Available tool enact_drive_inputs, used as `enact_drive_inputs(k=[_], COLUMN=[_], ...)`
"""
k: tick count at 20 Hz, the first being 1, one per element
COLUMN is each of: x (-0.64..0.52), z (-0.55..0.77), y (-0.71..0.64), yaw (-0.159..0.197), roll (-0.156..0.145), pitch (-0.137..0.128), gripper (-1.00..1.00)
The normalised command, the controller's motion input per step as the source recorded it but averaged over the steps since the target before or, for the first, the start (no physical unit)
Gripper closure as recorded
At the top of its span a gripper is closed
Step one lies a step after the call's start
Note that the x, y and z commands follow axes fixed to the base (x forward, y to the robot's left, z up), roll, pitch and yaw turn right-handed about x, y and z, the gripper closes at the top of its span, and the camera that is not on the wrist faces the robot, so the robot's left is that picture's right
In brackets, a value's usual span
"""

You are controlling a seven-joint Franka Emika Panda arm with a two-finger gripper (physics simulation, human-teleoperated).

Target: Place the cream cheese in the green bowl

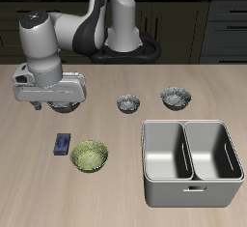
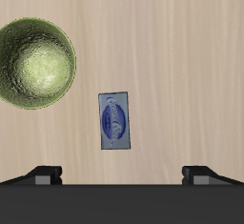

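The cream cheese [image 1: 63, 144] is a small dark blue flat box lying on the wooden table well back from the front edge; it shows clearly in the wrist view [image 2: 113, 121]. The green bowl [image 1: 89, 156] sits right beside it, empty, with a ribbed yellow-green inside [image 2: 36, 63]. My gripper [image 1: 60, 106] hangs above the table, farther back than the box, well above it. Its fingertips [image 2: 48, 173] stand wide apart with nothing between them.
Two grey metallic bowls [image 1: 128, 103] [image 1: 175, 98] stand near the table's middle. A steel double basin [image 1: 191, 162] fills the front corner opposite the green bowl. The robot's base [image 1: 123, 38] is at the back.
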Motion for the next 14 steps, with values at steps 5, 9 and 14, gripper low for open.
enact_drive_inputs(k=[5,9,14], x=[-0.03,-0.05,-0.01], z=[-0.41,-0.35,-0.21], y=[0.02,0.0,-0.02], yaw=[0.04,-0.001,0.011], roll=[0.005,-0.017,0.001], pitch=[0.044,0.035,0.026], gripper=[-1.0,-1.0,-1.0])
